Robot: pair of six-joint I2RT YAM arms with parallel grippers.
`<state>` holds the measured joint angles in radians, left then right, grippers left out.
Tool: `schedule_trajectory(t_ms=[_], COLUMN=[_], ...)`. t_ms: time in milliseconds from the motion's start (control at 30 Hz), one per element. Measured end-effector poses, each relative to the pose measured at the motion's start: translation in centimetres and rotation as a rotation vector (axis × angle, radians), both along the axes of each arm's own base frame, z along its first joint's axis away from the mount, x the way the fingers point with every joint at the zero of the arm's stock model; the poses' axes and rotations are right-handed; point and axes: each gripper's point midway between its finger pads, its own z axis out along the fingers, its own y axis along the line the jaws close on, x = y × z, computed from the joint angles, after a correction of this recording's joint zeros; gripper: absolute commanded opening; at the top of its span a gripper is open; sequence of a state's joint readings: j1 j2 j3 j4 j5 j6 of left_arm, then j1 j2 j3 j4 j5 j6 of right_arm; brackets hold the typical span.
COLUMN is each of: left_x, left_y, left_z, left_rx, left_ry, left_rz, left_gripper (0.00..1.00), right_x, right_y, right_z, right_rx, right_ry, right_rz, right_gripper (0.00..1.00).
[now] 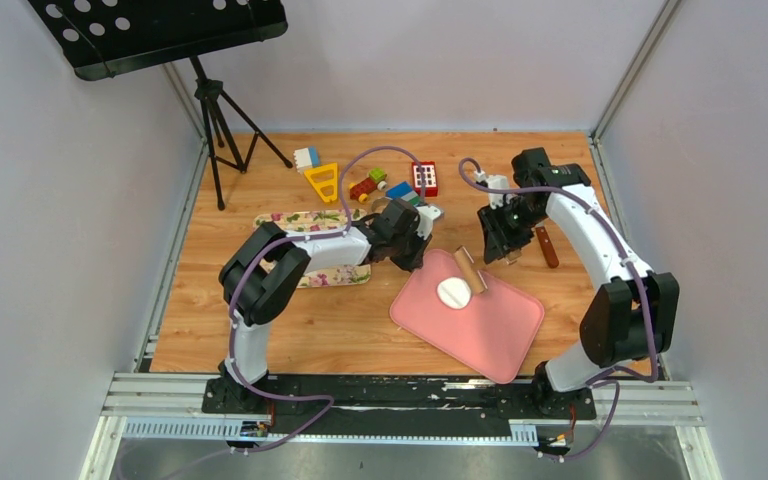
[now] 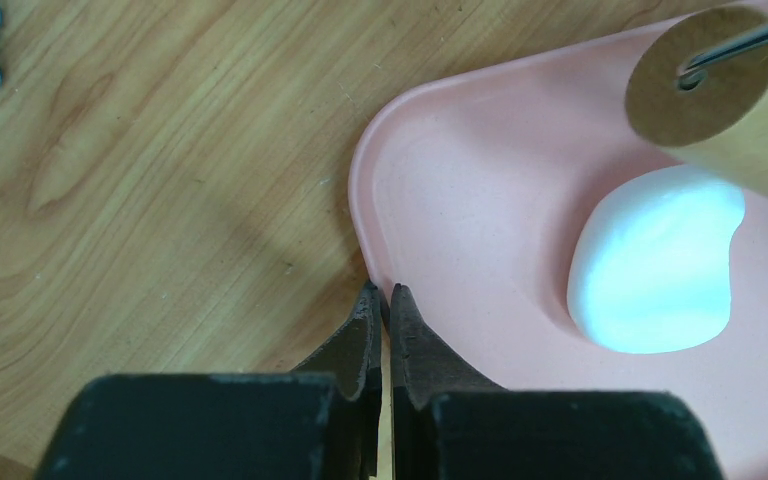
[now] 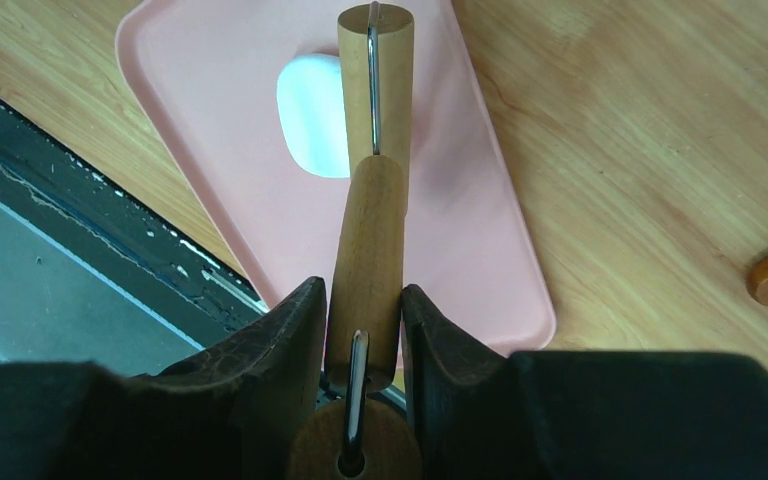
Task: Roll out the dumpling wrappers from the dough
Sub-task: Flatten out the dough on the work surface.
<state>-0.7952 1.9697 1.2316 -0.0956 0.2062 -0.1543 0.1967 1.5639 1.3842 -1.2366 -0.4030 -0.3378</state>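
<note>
We list: matt white dough (image 2: 655,265); smooth pink mat (image 2: 460,200); bare wooden roller (image 3: 365,260), metal axle; grained wood table (image 2: 160,150).

Roller (image 1: 470,268), clamped by right gripper (image 3: 365,300), covers dough (image 1: 453,292) far edge. Left gripper (image 2: 382,292), fingers together, sits at mat (image 1: 490,335) rim, far-left. Dough's near side open across bare mat. Toy blocks (image 1: 368,186) clutter far centre of table (image 1: 200,320). Tripod (image 1: 206,92) stands far-left corner.

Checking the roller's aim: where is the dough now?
Top view: the dough sits on the pink mat, near its far-left corner, beside the roller in the right gripper.
</note>
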Motion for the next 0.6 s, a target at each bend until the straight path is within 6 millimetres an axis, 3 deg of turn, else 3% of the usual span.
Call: schedule_trajectory(t_ms=[267, 367, 600], left_x=[0.0, 0.0, 0.0], left_y=[0.0, -0.1, -0.1], left_z=[0.0, 0.0, 0.0], left_rx=[0.001, -0.001, -0.003], left_ry=[-0.001, -0.001, 0.000], left_rz=[0.005, 0.002, 0.000], left_gripper=[0.00, 0.00, 0.00], right_x=[0.2, 0.1, -2.0], right_y=[0.2, -0.3, -1.4], right_z=[1.1, 1.7, 5.2], right_rx=[-0.021, -0.067, -0.156], right_ry=[-0.087, -0.236, -0.662], right_rz=[0.096, 0.234, 0.576], right_gripper=[0.00, 0.00, 0.00])
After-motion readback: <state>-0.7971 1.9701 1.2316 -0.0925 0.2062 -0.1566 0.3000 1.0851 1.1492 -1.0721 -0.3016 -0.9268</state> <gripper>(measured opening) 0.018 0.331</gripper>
